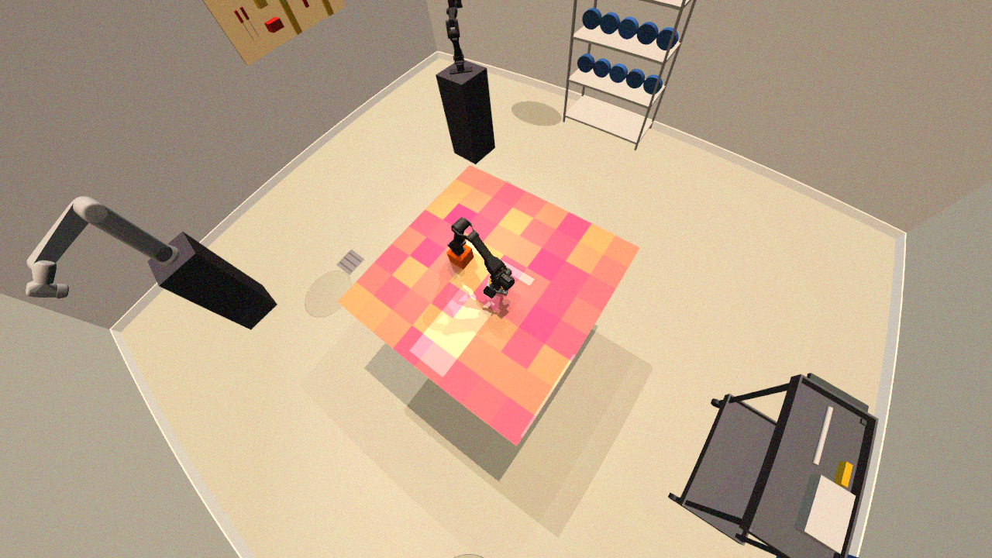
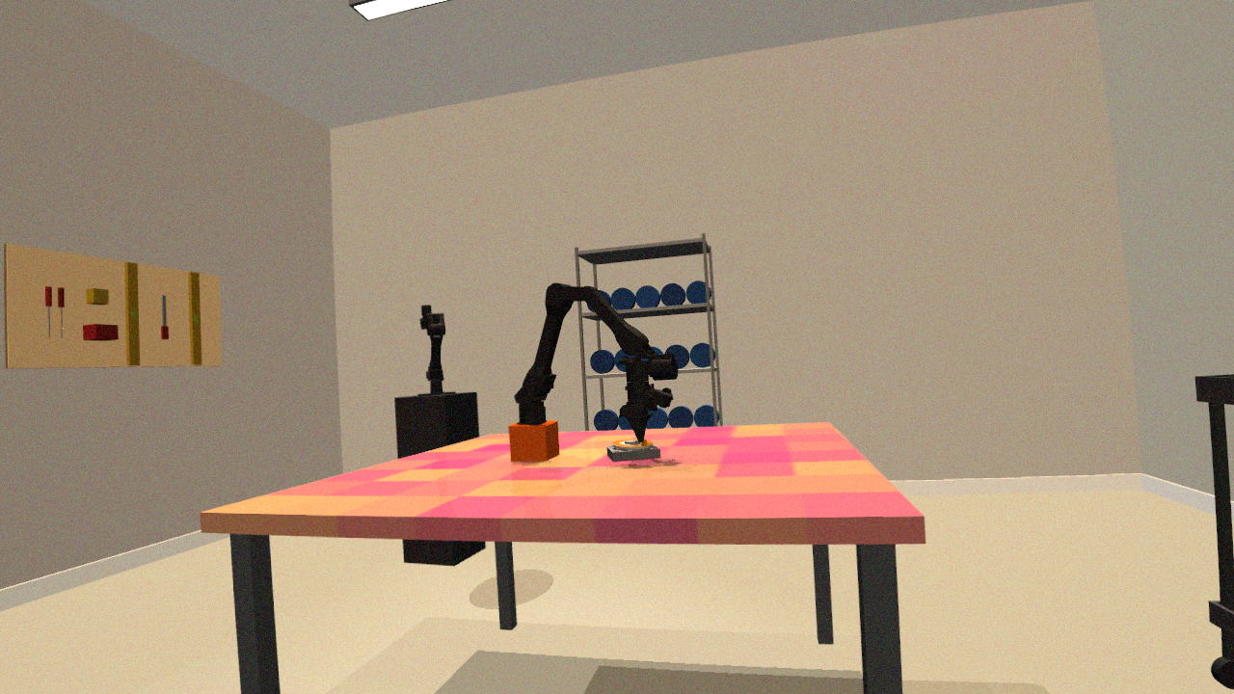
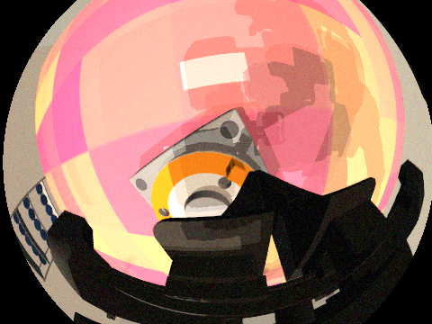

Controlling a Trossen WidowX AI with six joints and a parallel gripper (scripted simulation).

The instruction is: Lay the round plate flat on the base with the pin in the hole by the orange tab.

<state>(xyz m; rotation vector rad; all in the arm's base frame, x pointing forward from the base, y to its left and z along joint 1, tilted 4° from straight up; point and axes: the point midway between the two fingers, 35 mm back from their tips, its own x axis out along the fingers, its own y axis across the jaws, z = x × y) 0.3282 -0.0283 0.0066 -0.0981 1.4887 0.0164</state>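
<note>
Hovering closed jaws above the round plate (image 3: 194,183)

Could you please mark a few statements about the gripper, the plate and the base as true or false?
1. The gripper is shut with nothing between its fingers. True.
2. The gripper hangs high above the shelf. False: it points down just over the round plate.
3. The plate sits on a grey square base. True.
4. The base is on the floor. False: it rests on the table.
5. The arm's orange mount is beside the base. True.
</note>
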